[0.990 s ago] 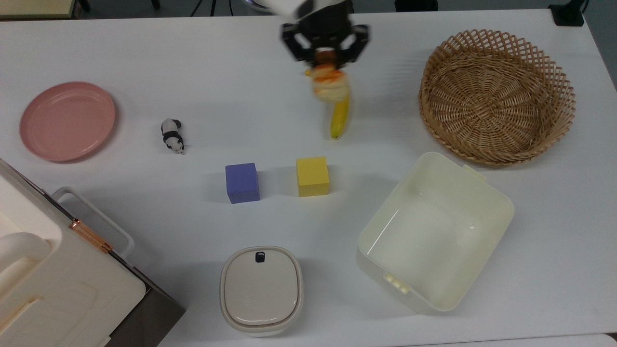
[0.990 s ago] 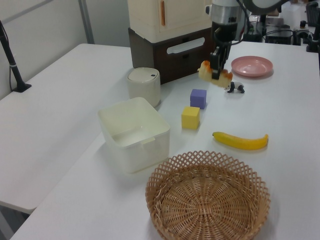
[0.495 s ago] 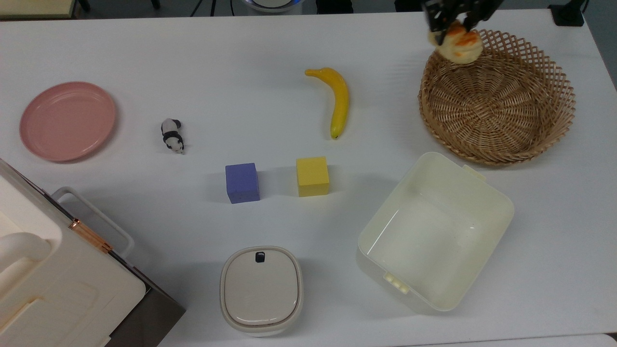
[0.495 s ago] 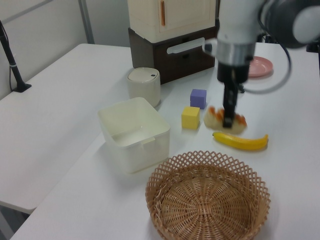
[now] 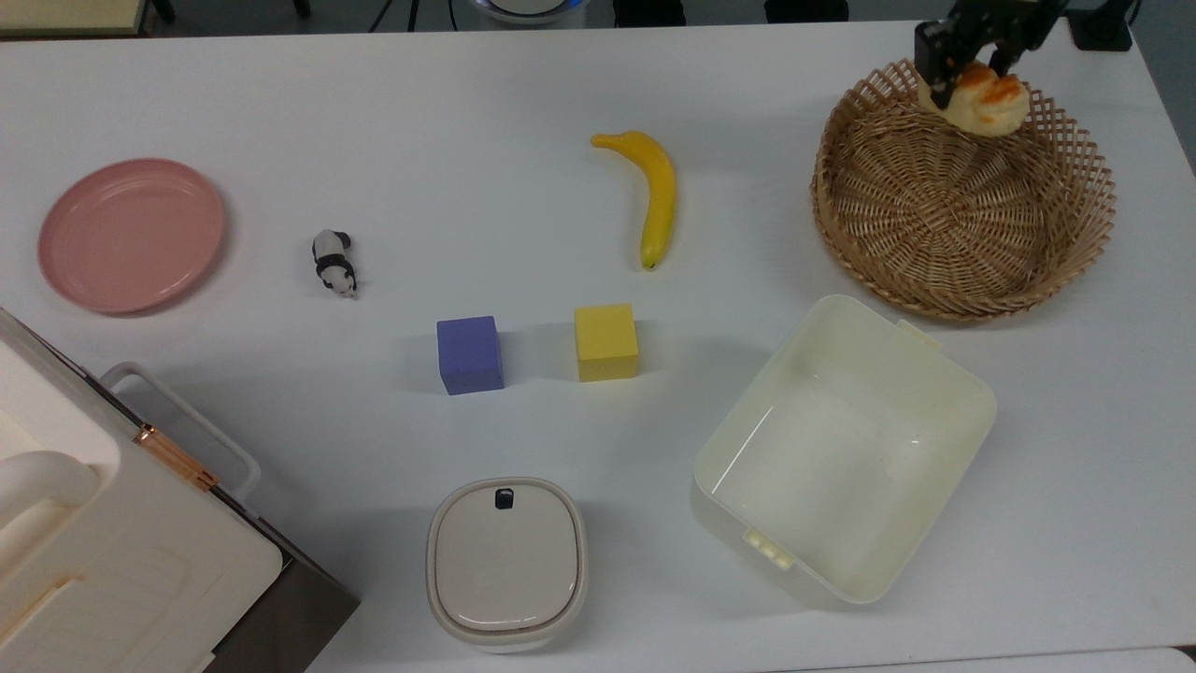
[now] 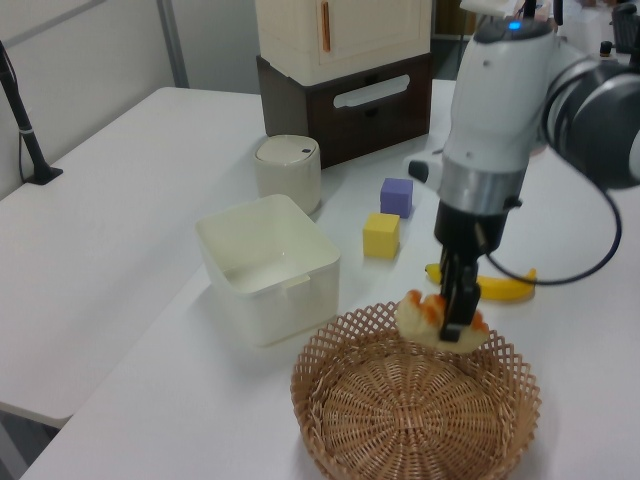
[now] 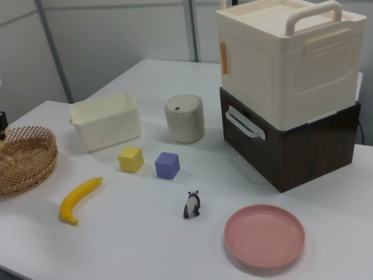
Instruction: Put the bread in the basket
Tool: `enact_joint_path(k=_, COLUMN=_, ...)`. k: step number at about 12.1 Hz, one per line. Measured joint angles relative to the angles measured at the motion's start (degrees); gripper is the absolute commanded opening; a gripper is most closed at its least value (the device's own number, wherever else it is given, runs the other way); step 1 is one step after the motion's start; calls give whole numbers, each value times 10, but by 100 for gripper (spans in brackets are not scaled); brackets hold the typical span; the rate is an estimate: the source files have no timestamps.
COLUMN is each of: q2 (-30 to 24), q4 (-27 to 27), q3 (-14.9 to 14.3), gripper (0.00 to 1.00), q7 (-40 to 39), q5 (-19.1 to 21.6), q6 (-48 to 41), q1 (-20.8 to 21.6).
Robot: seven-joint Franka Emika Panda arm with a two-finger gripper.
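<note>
**Bread carried from above the banana to over the basket rim**

Since one second ago the gripper has travelled from above the banana to the far rim of the basket, taking the bread with it; half a second ago it was at the rim's left part in the top view, and it now sits further right along that rim.

Fingers are opening around the bread, which hangs clear of the woven bottom, its orange-brown top upward and its pale underside showing in the left view. In the top view the bread overlaps the lattice rim at the basket's upper edge.

Basket stands near the tabletop's upper right corner in the top view. Cream bin sits just beside it, toward the lower edge. Banana lies well apart from the basket, toward the tabletop's middle. Yellow cube and purple cube stand side by side, apart. Panda figure and pink plate lie toward the left edge in the top view. Lidded container is near the lower edge; the stacked box occupies the lower left corner.
</note>
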Motion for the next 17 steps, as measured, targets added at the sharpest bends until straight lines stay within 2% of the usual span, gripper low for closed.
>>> enact_joint_path(k=1, q2=8, q4=0, q3=-1, gripper=99, q7=0, q5=0, q6=13, q1=0)
enact_joint_path(k=8, q2=23, q4=8, q3=-8, gripper=100, q7=0, q5=-6, q6=20, q1=-2)
enact_joint_path(k=11, q2=17, q4=13, q3=-22, gripper=100, q7=0, q5=-15, q6=11, q1=-31)
enact_joint_path(k=14, q2=0, q4=36, q3=-28, gripper=100, q7=0, q5=-27, q6=-50, q1=-116)
enact_joint_path(k=16, q2=-16, q4=64, q3=-30, gripper=100, q7=-9, q5=-27, q6=-122, q1=-217)
enact_joint_path(k=17, q2=-22, q4=68, q3=-30, gripper=100, q7=-14, q5=-29, q6=-139, q1=-245)
